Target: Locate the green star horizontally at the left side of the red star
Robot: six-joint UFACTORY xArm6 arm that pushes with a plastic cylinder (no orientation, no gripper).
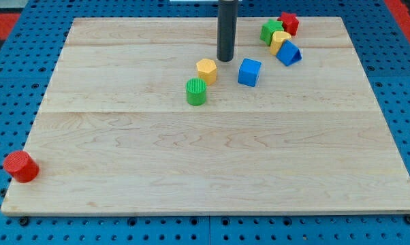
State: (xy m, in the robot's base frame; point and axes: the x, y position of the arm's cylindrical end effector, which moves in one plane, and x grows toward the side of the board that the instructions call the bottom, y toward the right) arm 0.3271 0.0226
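Observation:
A green block [270, 30] and a red block [289, 22] sit close together near the view's top right; their star shapes are hard to make out from here. The green one lies just left of and slightly below the red one, touching or nearly touching it. My tip [225, 60] rests on the board at the top centre, just up and right of a yellow hexagon [206, 70] and left of a blue cube [249, 71]. It is well left of the green and red blocks.
A yellow block [280, 41] and a blue wedge-like block [289, 53] crowd just below the green and red blocks. A green cylinder [196, 91] stands below the yellow hexagon. A red cylinder [20, 167] sits at the wooden board's [212, 170] bottom-left edge.

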